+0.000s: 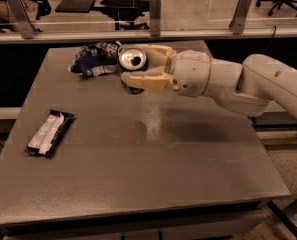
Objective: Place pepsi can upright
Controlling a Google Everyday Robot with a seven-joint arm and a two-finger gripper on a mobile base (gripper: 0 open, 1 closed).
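Note:
The pepsi can is held between my gripper's two cream fingers, its silver top with the opening facing the camera and slightly up. Only a little of its dark body shows below the near finger. My gripper is shut on the can and holds it above the far middle of the grey table, next to the snack bag. The white arm reaches in from the right.
A wrinkly blue-and-white snack bag lies on the far left of the table, just left of the can. A flat dark bar wrapper with a white panel lies near the left edge. A glass railing with metal posts runs behind the table.

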